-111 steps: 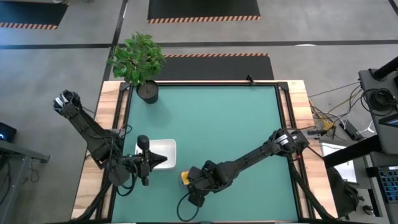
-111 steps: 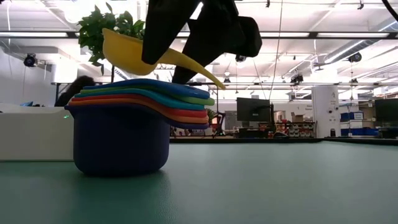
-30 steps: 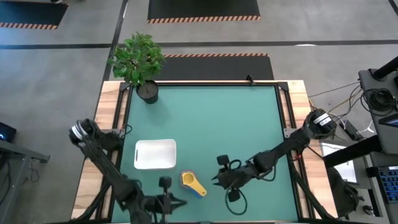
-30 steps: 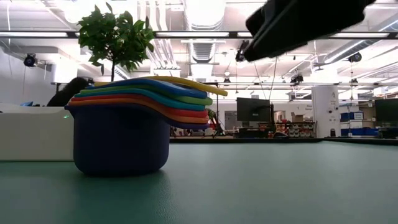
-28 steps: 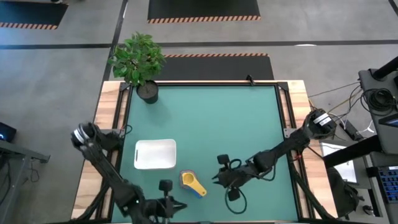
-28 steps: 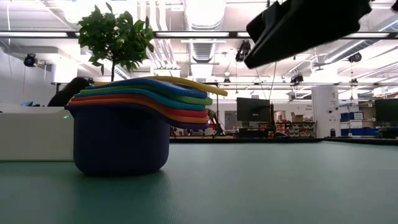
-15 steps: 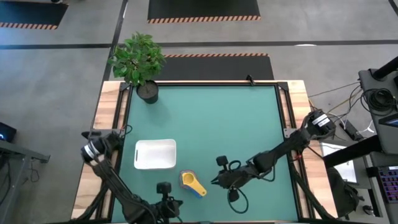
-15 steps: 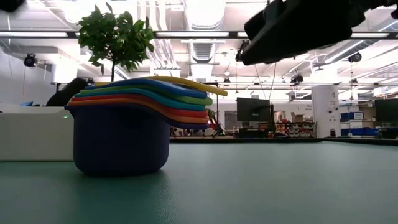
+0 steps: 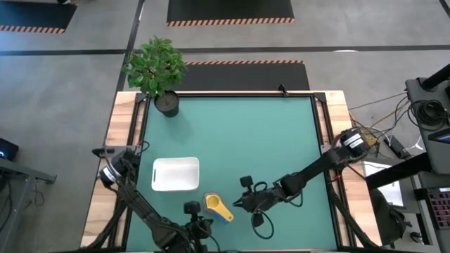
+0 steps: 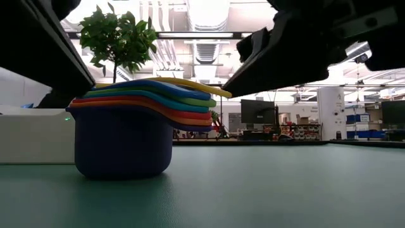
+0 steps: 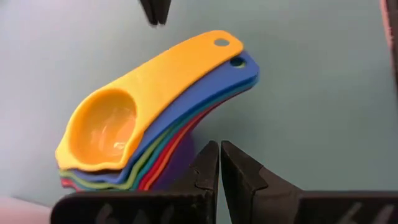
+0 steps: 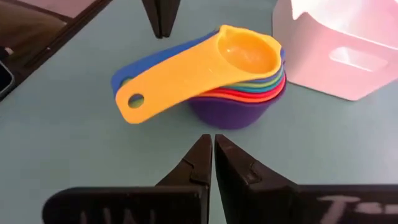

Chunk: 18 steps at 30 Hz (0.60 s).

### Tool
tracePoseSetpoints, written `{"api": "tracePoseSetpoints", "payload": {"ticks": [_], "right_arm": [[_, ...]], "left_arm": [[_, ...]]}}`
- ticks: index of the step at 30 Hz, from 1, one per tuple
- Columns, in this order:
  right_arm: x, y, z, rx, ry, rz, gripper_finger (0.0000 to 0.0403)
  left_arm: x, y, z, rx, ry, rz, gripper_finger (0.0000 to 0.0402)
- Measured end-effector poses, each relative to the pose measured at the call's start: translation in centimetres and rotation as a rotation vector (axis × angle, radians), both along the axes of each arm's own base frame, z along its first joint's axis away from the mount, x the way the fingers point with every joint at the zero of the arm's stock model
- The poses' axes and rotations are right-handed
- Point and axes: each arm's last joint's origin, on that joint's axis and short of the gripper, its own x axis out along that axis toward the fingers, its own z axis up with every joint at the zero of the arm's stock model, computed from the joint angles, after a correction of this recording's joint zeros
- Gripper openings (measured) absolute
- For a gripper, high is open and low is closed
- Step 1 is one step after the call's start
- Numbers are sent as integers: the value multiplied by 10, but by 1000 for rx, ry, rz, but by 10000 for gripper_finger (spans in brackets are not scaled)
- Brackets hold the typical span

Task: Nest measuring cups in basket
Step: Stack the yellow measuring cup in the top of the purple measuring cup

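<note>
The measuring cups (image 9: pixel 215 205) stand nested in one stack on the green table, just near-right of the white basket (image 9: pixel 176 174) and outside it. The purple cup (image 12: pixel 231 111) is at the bottom, standing on its base. The yellow cup (image 11: pixel 124 118) is on top, and all the handles (image 10: pixel 201 101) point the same way. My left gripper (image 11: pixel 219 163) is shut and empty at the stack's near-left. My right gripper (image 12: pixel 212 155) is shut and empty at the stack's right, tips toward the stack. Each wrist view shows the other gripper's tips beyond the stack.
A potted plant (image 9: pixel 157 69) stands at the table's far left corner. Both arms hang low over the near part of the table, on either side of the stack (image 10: pixel 126 126). The basket's wall (image 12: pixel 339 62) stands close beside the stack.
My left arm has swung in along the near edge toward the stack and now shows at the upper left of the low view. My right gripper has moved a little toward the table's right, away from the stack. The stack has not moved.
</note>
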Motion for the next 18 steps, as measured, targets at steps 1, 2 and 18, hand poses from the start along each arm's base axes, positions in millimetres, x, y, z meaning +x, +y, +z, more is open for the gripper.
{"api": "tracePoseSetpoints", "payload": {"ticks": [1, 2, 18], "right_arm": [[1, 1, -2, 2, -10, 2, 8], [3, 1, -3, -2, -12, 4, 8], [19, 11, -9, -18, -14, 24, 8]], "left_arm": [[1, 0, 0, -4, -5, -1, 0], [2, 0, 0, -8, -6, 1, 0], [13, -1, -16, -24, -30, 2, 0]]}}
